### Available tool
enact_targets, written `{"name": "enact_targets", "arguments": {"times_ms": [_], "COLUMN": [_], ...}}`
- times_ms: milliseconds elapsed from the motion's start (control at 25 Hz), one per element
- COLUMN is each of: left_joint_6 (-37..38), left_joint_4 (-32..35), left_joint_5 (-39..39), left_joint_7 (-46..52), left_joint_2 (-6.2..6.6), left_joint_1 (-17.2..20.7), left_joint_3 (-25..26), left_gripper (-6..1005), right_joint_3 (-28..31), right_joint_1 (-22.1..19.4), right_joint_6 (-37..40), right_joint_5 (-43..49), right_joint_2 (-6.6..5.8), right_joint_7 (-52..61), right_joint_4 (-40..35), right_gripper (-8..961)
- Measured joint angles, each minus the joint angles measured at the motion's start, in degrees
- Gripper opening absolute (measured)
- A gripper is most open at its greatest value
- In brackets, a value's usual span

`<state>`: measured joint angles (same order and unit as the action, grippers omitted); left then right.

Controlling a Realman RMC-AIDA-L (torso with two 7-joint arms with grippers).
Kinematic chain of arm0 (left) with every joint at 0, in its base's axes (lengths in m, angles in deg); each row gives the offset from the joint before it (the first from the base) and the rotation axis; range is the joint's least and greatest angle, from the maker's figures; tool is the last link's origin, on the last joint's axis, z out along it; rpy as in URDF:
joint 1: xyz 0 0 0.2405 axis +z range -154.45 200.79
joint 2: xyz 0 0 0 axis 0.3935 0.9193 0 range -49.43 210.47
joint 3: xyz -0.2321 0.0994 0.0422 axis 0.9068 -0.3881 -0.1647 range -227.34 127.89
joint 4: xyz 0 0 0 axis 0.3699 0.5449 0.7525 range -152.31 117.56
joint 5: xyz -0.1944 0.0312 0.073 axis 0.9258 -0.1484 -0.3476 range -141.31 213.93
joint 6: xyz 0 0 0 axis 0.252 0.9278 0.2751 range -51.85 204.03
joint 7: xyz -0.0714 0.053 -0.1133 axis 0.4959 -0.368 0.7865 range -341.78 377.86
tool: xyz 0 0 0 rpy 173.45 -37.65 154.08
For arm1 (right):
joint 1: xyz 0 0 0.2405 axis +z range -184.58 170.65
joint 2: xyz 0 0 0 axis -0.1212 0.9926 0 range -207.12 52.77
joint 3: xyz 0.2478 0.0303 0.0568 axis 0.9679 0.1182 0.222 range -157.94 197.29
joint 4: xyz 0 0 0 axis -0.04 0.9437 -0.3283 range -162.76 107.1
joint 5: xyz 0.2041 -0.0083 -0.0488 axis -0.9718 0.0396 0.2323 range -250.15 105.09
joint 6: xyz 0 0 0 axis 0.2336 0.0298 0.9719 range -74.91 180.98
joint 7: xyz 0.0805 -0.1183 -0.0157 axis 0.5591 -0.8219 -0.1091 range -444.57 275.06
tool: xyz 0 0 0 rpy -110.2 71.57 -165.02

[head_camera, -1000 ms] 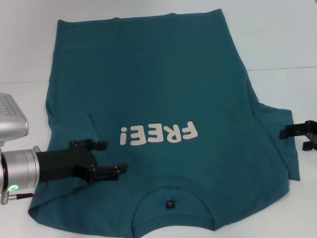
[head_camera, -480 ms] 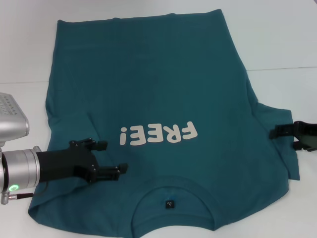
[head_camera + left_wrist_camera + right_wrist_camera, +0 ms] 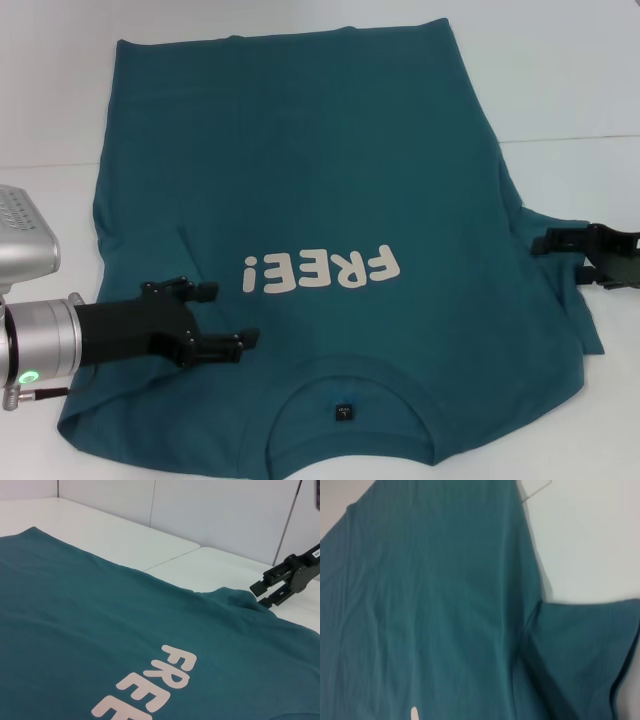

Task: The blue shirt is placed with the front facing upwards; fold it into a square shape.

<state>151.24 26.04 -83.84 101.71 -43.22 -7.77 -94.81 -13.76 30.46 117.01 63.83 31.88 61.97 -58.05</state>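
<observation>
The blue shirt (image 3: 320, 190) lies flat on the white table (image 3: 560, 90), front up, with cream "FREE!" lettering (image 3: 320, 270) and the collar (image 3: 345, 400) nearest me. My left gripper (image 3: 228, 315) hovers open over the shirt's left shoulder area, fingers pointing toward the lettering. My right gripper (image 3: 560, 258) is open at the right sleeve (image 3: 565, 300), over its outer edge. The left wrist view shows the shirt (image 3: 100, 630), the lettering (image 3: 150, 685) and the right gripper (image 3: 267, 591) far off. In the right wrist view the shirt (image 3: 430, 605), its sleeve (image 3: 580, 660) and white table appear.
A grey robot part (image 3: 20, 235) sits at the left edge beside the shirt. A table seam (image 3: 580, 140) runs across the right side. Bare white table surrounds the shirt at the far right and top.
The right gripper has moved left, from beside the sleeve to over its edge. The left gripper and most of the shirt have stayed put, but the right sleeve has shifted slightly.
</observation>
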Motion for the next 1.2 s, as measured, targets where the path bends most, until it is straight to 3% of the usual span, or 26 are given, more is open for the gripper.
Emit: {"name": "enact_targets", "arguments": {"times_ms": [360,480,680,760,1200], "left_joint_6": [-0.01,0.01,0.12,0.13,0.05], "left_joint_4": [0.0,0.0,0.0,0.0,-0.6], "left_joint_5": [0.0,0.0,0.0,0.0,0.0], "left_joint_7": [0.0,0.0,0.0,0.0,0.0], "left_joint_2": [0.0,0.0,0.0,0.0,0.0], "left_joint_1": [0.01,0.0,-0.01,-0.12,-0.43], "left_joint_3": [0.0,0.0,0.0,0.0,-0.72], "left_gripper": [936,936,936,935,935], "right_joint_3": [-0.53,-0.73,-0.76,-0.76,-0.76], "right_joint_1": [-0.94,-1.59,-2.13,-2.11,-1.61], "right_joint_6": [-0.41,0.41,1.83,1.87,1.18], "right_joint_5": [-1.86,-1.78,0.05,1.62,2.73], "right_joint_2": [-0.21,-1.21,-3.96,-4.25,-1.91], "right_joint_7": [-1.37,-2.13,-2.04,-1.88,-1.89], "right_joint_4": [0.04,-0.32,-0.19,-0.18,-0.18], "right_gripper": [928,928,928,928,928]}}
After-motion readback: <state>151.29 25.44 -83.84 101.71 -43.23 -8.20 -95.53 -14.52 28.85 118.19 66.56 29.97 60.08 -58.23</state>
